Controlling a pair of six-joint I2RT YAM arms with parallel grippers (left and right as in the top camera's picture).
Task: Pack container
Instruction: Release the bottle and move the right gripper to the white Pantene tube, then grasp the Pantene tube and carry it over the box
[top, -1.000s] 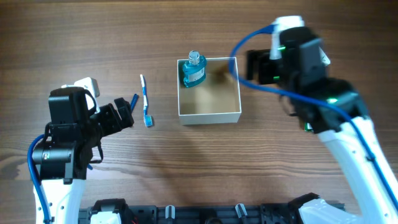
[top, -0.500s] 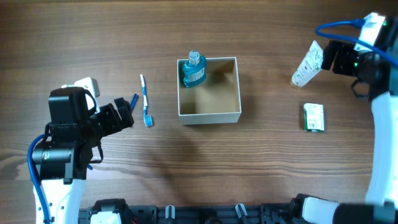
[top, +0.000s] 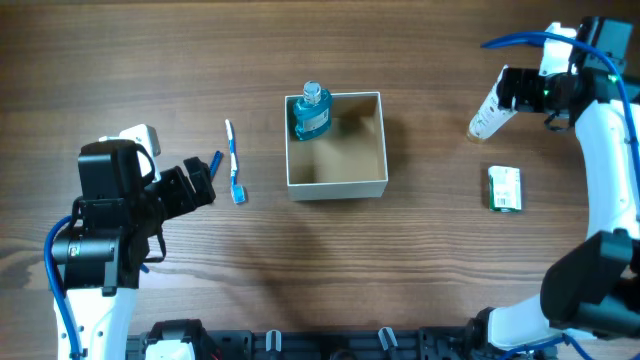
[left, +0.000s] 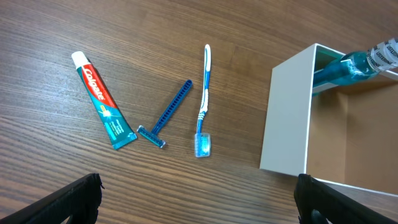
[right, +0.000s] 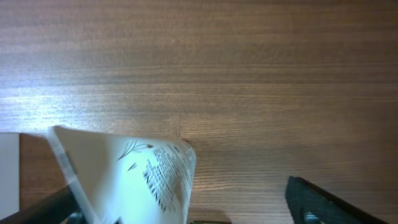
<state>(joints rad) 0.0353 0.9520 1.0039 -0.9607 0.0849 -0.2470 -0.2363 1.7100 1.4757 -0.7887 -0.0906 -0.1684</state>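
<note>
Right gripper (top: 506, 93) shifted over white tube (top: 485, 118) — jaws apart; left gripper (top: 203, 178) apart too.

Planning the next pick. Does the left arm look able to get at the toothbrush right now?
Probably yes. The toothbrush lies flat on bare table, apart from the razor and the container, just ahead of the open left gripper, with nothing on top of it.

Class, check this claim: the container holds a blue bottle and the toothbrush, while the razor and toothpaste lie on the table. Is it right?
No. The toothbrush lies outside the container, on the table with the razor and toothpaste; the left wrist view shows it. The blue bottle alone is inside.
</note>
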